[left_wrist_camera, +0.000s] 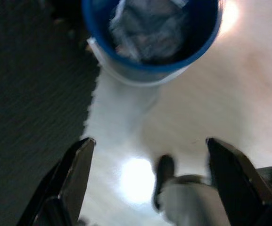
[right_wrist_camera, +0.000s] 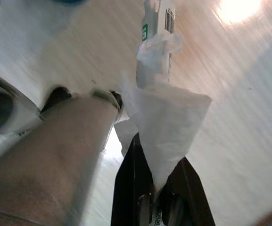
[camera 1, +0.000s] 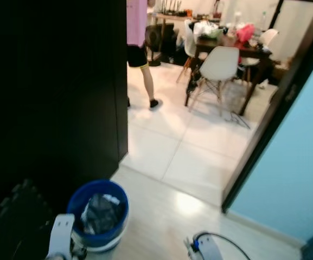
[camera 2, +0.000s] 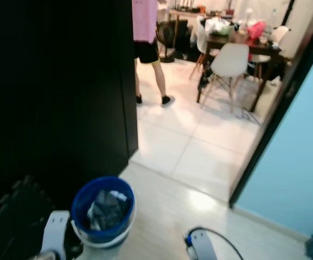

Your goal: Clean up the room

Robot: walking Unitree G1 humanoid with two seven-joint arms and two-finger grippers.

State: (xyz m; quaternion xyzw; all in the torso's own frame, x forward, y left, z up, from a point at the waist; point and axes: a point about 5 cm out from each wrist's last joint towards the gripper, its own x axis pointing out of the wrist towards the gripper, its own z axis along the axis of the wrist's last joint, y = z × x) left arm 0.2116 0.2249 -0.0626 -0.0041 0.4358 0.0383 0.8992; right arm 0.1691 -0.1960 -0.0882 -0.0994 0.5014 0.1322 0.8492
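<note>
Right gripper (right_wrist_camera: 160,188) clenched on a crumpled white tissue (right_wrist_camera: 166,120); blue bin (camera 1: 98,214) with rubbish sits near-left on the floor, so tissue must travel left; left gripper (left_wrist_camera: 150,181), nearer the bin, spread wide, empty.

Pale floor (camera 1: 161,216) lies open from the robot's feet out toward twelve o'clock, narrowing at a doorway. At nine to eleven o'clock a tall black wall or cabinet (camera 1: 53,92) shuts off that whole side. A blue bucket (camera 1: 98,214) stuffed with crumpled litter stands at about ten o'clock, just beside the black surface and a dark ribbed mat (camera 1: 12,216). At one to three o'clock a dark door frame (camera 1: 270,119) and a light blue wall (camera 1: 302,168) close the right. Past the doorway, white tiles (camera 1: 183,141) run on; a person (camera 1: 140,49) stands at eleven o'clock, and a white chair (camera 1: 218,67) against a cluttered table (camera 1: 237,46) stands at one o'clock.
</note>
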